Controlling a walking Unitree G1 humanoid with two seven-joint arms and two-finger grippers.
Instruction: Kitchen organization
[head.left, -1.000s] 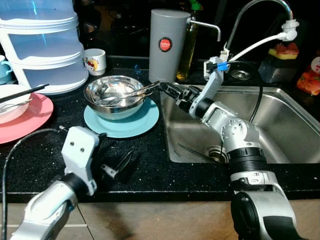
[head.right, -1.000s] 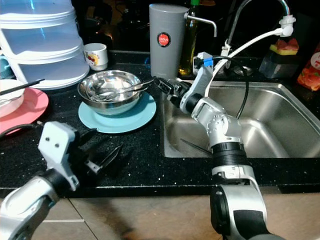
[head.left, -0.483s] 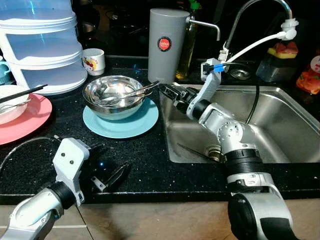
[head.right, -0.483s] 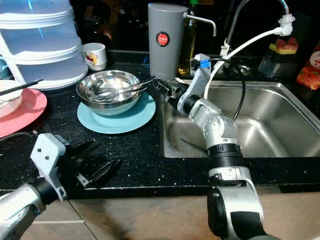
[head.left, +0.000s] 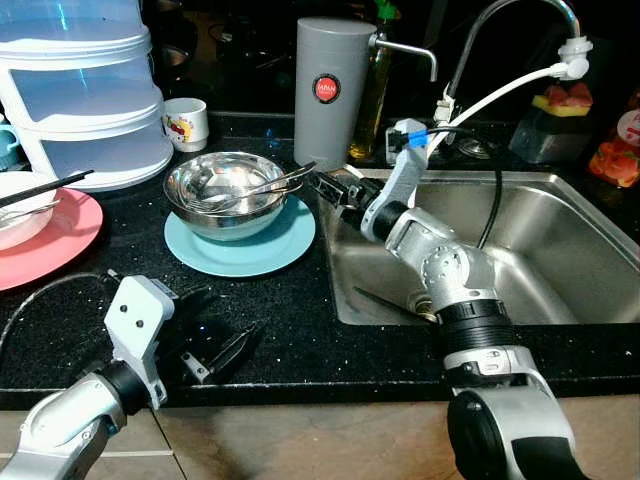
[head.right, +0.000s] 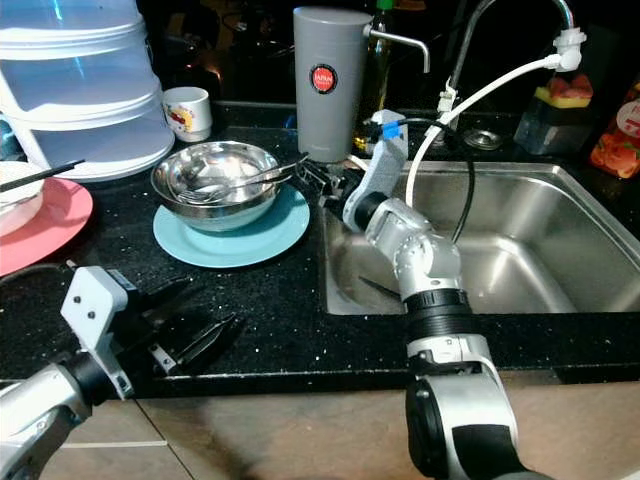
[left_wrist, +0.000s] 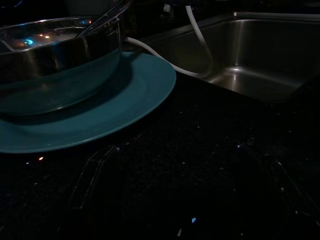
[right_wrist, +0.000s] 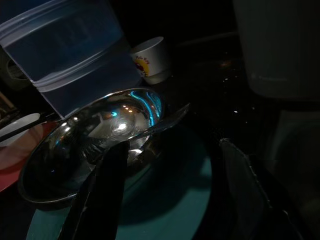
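The steel bowl (head.left: 227, 190) is my landmark: polished, reflective, sitting on a teal plate (head.left: 243, 245) on the black counter (head.left: 300, 330), left of the sink (head.left: 560, 250). Cutlery (head.left: 262, 186) lies across it, handles overhanging its right rim. My right gripper (head.left: 322, 184) hovers just right of that rim, fingers spread. My left gripper (head.left: 215, 345) rests low in front of the bowl, fingers parted. Behind stands a grey canister (head.left: 331, 90) with a red round label, reading "JAPAN".
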